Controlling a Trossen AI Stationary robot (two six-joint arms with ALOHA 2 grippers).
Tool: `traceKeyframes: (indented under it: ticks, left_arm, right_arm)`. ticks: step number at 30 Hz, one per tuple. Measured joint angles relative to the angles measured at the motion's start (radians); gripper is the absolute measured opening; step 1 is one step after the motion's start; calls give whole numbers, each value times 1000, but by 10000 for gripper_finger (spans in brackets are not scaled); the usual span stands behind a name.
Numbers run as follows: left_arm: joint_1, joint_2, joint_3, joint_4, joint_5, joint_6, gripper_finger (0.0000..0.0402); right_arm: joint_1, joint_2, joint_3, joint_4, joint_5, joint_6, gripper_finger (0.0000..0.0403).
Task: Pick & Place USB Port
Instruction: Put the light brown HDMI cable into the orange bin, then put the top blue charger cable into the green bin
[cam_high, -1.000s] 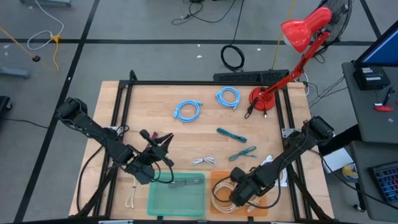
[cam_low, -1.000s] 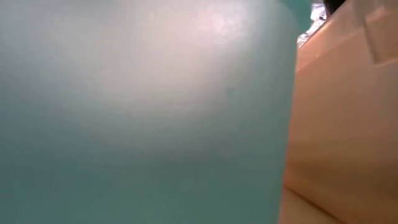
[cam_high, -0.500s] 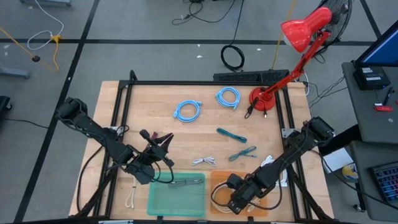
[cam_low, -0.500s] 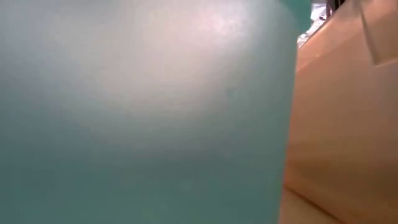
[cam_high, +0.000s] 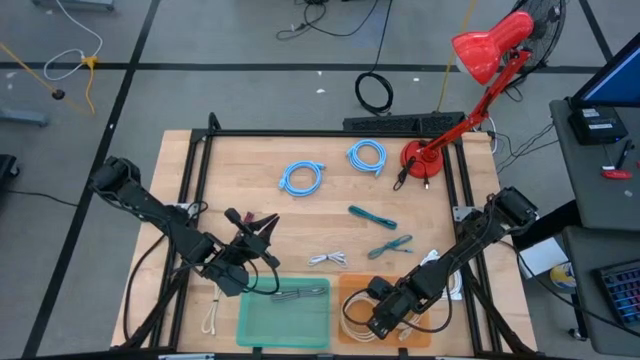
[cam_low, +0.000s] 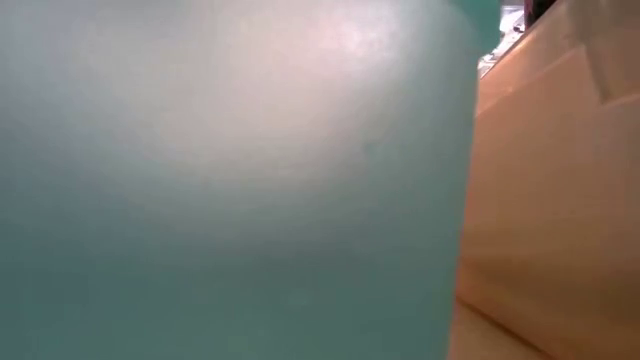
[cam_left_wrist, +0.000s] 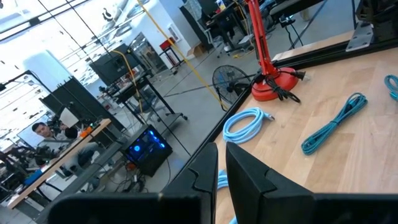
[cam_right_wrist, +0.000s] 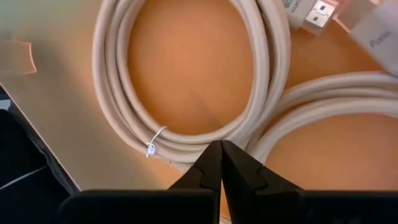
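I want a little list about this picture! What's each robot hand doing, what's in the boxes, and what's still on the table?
left gripper: nearly shut, holding nothing visible, beside the green tray
right gripper: shut, empty, over the orange tray
orange tray contents: coiled white cable
green tray contents: one cable
still on table: two blue coils, two teal cables, red lamp

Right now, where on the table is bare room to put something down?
Free: the wood left of the light blue cables, and behind the left end effector. Crowded: the orange tray, full of white cable, and the centre-right with teal cables.
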Motion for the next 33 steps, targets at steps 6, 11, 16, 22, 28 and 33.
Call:
traceKeyframes:
  ticks: [6,11,16,22,28,33]
  left_arm:
    - [0,0,0,0,0,0,35]
    - [0,0,0,-2,0,-1,35]
    - [0,0,0,-2,0,-1,35]
    - [0,0,0,-2,0,-2,35]
    - [0,0,0,-2,0,-5,35]
    - [0,0,0,-3,0,0,35]
  right_arm:
    - [-1,-6,-2,47,2,-28,0]
    - [-5,-33,36,119,65,-123,0]
    - [-15,-71,97,105,173,-256,0]
    - [-48,-141,110,101,358,-437,0]
    - [-121,-223,111,62,554,-678,0]
    - [-204,-274,111,-8,792,-843,0]
